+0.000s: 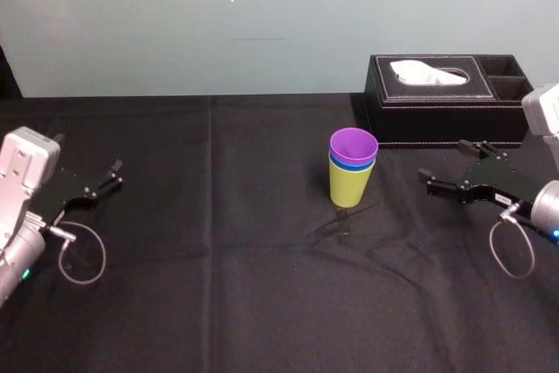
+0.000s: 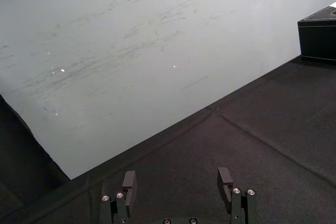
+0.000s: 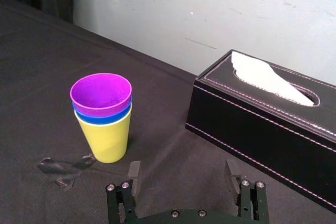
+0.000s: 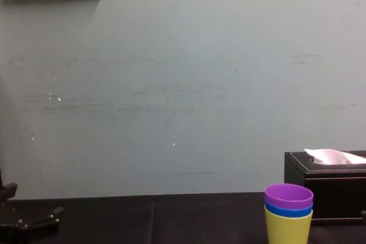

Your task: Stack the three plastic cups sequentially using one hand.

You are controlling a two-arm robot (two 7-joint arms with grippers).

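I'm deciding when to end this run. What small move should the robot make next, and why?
Probably just draw the right gripper back a little and stop. The purple cup sits nested in the blue cup, itself in the yellow-green cup, upright. Its fingers are open and apart from the stack; the left gripper is parked, open.

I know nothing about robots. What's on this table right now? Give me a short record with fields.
cups: one upright stack, purple cup in blue cup in yellow-green cup
left gripper: open, empty, far left of the stack
right gripper: open, empty, right of the stack, not touching it
tissue box: behind the stack, toward the right
table: black cloth
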